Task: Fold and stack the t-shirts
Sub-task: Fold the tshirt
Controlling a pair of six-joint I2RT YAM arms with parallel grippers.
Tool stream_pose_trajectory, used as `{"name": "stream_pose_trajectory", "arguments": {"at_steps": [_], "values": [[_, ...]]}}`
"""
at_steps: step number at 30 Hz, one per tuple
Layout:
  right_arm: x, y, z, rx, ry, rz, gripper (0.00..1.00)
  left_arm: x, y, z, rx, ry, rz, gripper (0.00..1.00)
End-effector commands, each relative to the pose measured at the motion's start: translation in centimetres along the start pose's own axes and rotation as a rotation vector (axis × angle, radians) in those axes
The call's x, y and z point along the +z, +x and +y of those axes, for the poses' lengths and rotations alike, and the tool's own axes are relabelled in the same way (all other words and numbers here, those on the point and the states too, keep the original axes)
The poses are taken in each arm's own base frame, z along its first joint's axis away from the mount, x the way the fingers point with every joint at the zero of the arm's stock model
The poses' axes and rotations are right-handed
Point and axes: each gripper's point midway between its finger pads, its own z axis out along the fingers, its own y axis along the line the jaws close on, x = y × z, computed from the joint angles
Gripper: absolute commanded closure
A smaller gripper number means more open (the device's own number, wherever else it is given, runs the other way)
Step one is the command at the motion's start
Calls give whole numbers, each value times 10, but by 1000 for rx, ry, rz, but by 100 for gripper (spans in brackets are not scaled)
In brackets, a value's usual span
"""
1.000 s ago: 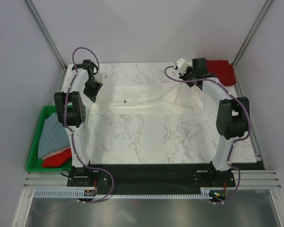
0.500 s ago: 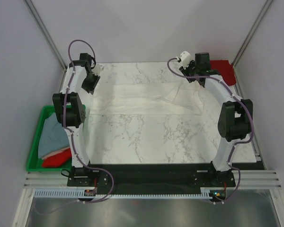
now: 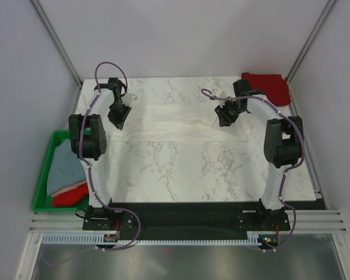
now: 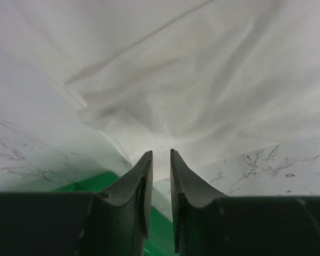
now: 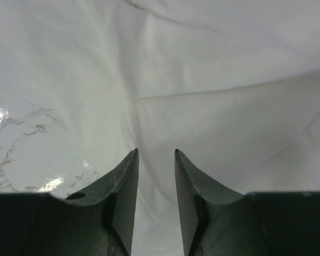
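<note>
The white t-shirt [image 3: 175,119] lies in a band across the upper middle. My left claw [image 4: 159,154] sits at its left end, nearly closed; I cannot tell if it pinches cloth. My right claw [image 5: 156,152] gapes over the right end, likely for the next fold.

Bright, even light; soft shadows.
</note>
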Motion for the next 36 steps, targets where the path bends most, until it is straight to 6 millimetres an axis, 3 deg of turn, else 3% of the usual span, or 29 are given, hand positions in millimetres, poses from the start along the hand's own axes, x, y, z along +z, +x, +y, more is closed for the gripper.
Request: {"name": "stream_pose_trajectory", "arguments": {"at_steps": [1, 8, 14, 19, 26, 29, 32, 36], "values": [[-4, -13, 18, -40, -115, -28, 59, 6, -7, 4, 8, 0, -22, 75], [10, -16, 30, -57, -187, -27, 56, 8, -5, 1, -6, 13, -16, 76], [34, -12, 35, -75, -211, 22, 56, 6, -5, 0, -6, 11, -19, 76], [48, -10, 33, -101, -210, 50, 56, 2, -7, 2, -7, 1, -29, 77], [59, -25, 19, -106, -183, 25, 57, 4, -5, 3, -4, -9, -16, 77], [59, -45, 11, -122, -154, -13, 57, 3, -7, 2, 6, -16, -18, 77], [64, -79, -6, -136, -94, -81, 57, 3, -7, 2, 14, -22, -15, 78], [55, -160, -47, -95, 74, -266, 57, -2, -9, 4, 19, -37, -25, 78]]}}
